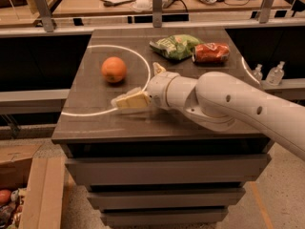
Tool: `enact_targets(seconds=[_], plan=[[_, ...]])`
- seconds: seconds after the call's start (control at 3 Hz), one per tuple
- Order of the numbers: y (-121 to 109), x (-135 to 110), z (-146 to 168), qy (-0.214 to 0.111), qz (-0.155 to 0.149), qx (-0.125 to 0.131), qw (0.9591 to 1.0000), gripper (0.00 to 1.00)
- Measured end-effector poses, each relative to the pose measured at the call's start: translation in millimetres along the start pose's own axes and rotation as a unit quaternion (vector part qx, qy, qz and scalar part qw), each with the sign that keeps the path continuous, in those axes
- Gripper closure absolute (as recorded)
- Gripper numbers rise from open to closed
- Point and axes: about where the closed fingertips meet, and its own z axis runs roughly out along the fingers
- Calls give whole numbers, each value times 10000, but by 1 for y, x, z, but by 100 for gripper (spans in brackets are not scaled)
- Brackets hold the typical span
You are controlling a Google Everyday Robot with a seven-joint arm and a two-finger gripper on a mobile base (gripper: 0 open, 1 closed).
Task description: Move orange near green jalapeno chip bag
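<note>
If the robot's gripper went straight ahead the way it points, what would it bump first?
Probably the orange. The gripper, jaws open, points left across the table towards it, with nothing between. Depth is unclear, so it might slip past its near side.

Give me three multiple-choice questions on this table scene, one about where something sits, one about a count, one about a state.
1. Where is the orange? A. left of the green chip bag B. on the floor C. in a drawer
2. How many snack packets lie on the table? A. one B. two C. four
3. What does the gripper hold? A. the orange B. a cup C. nothing
Answers: 1 A, it sits at the bag's left. 2 A, just the green bag; the red thing beside it is a can. 3 C, the gripper hovers open beside the orange.
</note>
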Motion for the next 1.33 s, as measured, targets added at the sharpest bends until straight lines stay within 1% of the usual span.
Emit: enact_targets(seconds=[0.67, 1.0, 1.33], plan=[[-1, -13, 51, -87, 135, 121, 9998, 0], [-8, -15, 72, -164, 179, 197, 9995, 0], [-15, -18, 92, -229, 168, 206, 9994, 26]])
